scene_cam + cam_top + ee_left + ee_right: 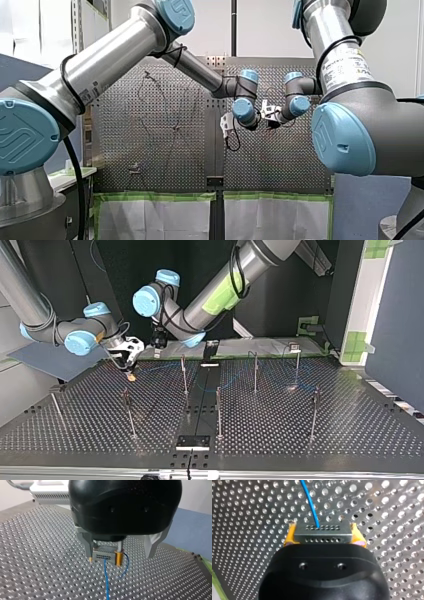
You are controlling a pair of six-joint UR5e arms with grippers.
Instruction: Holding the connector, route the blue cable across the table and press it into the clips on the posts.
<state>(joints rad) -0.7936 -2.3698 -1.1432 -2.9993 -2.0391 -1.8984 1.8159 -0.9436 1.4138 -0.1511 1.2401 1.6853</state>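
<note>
Between the right gripper's [323, 538] yellow pads [289, 537]: one grey connector [322, 530], pinched from both sides, hole rows facing out. One blue cable [311, 503] leaves its face and runs ahead over the perforations.

Left wrist view: the connector sits between the left gripper's [120, 555] metal fingers [152, 546], which are spread wide. One finger is right at the connector's side, contact unclear. The other is well clear.

Top view: both grippers are at 10 o'clock, near the far edge of the table [325, 440]. Right one is tipped down, pads low over the surface. Left one is just beside it, toward 2 o'clock.

Two arms. Right arm [25, 295] drops in from 10–11 o'clock, wrist folded. Left arm [260, 255] slants in from 1 o'clock. Front view: the wrists meet just off centre, toward 2 o'clock.

Table is a dark perforated plate with a black strip [197, 405] down the middle, 12 to 6. Seven thin upright posts [218, 412] counted, spread from 9 to 3 o'clock. Clips are too small to make out. The cable trails faintly among the far posts.

Room: dark backdrop behind the arms. Green tape [160, 196] runs along the table's edge in the front view, around 6–7 o'clock.
</note>
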